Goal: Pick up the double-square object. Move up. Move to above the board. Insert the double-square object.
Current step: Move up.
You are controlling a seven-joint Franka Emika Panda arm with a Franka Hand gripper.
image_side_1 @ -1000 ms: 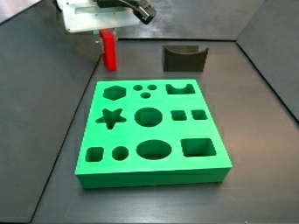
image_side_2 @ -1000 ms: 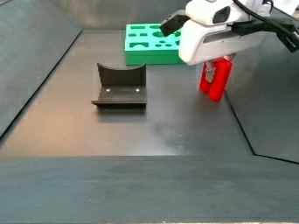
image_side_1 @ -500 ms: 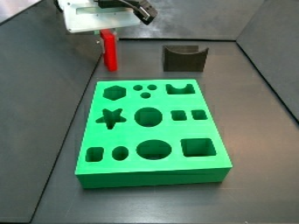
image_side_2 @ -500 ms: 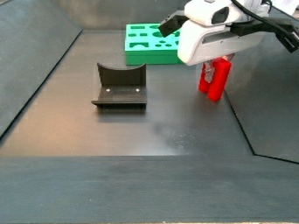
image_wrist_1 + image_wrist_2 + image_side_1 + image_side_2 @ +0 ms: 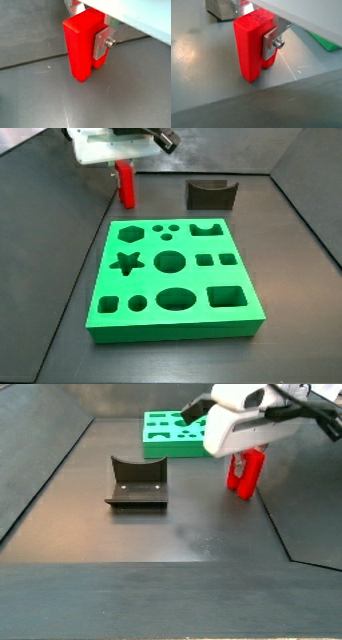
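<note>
The red double-square object (image 5: pixel 83 47) stands upright on the dark floor; it shows in both wrist views (image 5: pixel 252 47) and both side views (image 5: pixel 126 186) (image 5: pixel 246 474). My gripper (image 5: pixel 90 27) is down over its top, its silver fingers (image 5: pixel 101 44) pressed against the block's sides, shut on it; in the side views the gripper (image 5: pixel 123 166) sits at the block's top (image 5: pixel 247 454). The green board (image 5: pixel 171 278) with shaped cut-outs lies flat in front of the block, apart from it; a side view shows its far part (image 5: pixel 167 434) behind the gripper.
A dark grey block with a curved notch (image 5: pixel 210 194) stands beyond the board and shows larger in a side view (image 5: pixel 136 482). Sloped dark walls ring the floor. A corner of the green board (image 5: pixel 328 44) shows in a wrist view.
</note>
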